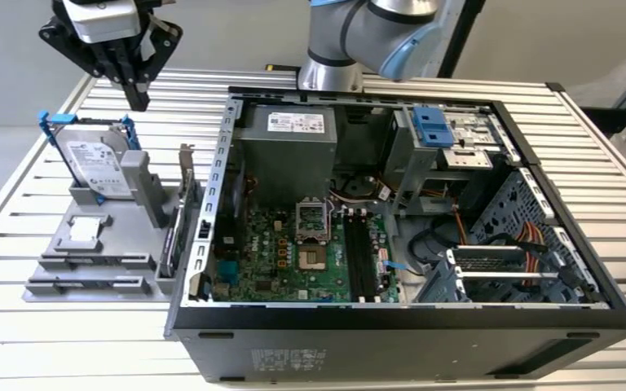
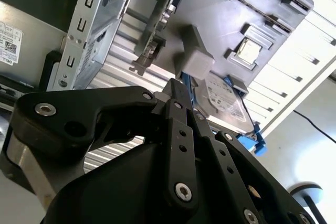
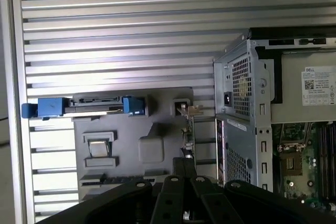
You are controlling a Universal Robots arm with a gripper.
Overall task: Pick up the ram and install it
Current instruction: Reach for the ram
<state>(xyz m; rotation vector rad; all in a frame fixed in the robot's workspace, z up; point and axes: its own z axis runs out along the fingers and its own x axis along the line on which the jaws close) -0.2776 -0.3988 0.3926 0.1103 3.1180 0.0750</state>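
Ram, as far as I can tell, is the thin dark strip [image 1: 87, 283] standing on edge in the nearest long slot of the gray holder [image 1: 95, 208], just beside the open computer case [image 1: 400, 342]. Farther back, the hard drive [image 1: 95, 159] stands upright in the same holder. Above it hangs the claw [image 1: 139, 99] – fingers pressed together, holding nothing.

My gripper [image 1: 139, 98] hangs at ten o'clock in the exterior view, pointing down, fingers [image 2: 178, 140] pressed together; my arm [image 1: 373, 32] rises at twelve.
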